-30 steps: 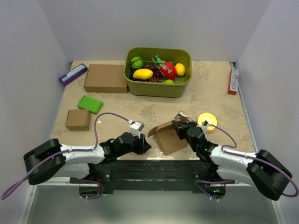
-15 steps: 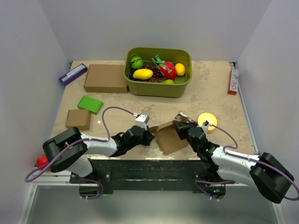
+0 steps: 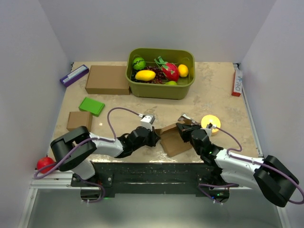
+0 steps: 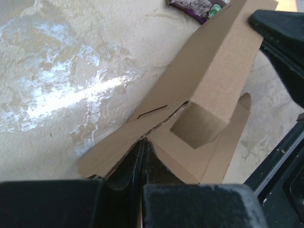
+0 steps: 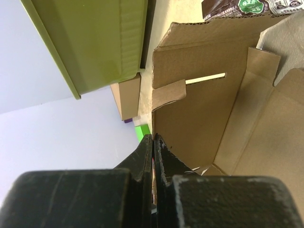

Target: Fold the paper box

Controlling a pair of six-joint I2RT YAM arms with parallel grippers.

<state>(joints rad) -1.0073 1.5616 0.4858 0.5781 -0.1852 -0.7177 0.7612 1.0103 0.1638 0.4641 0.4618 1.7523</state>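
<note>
Beige tabletop [image 4: 71,71], left gripper [image 4: 142,145], right gripper [image 5: 153,138] clamped on paper box [image 4: 209,85], green tub [image 5: 95,42] in right-wrist view

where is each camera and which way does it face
top external: above and behind, looks down on the beige marbled table; left arm, right arm show.
left wrist: looks along the left claw, shut on the plain brown thin cardboard paper box.
right wrist: looks along the right claw gripping the box; olive green plastic tub beyond.
shared: all show the box.
</note>
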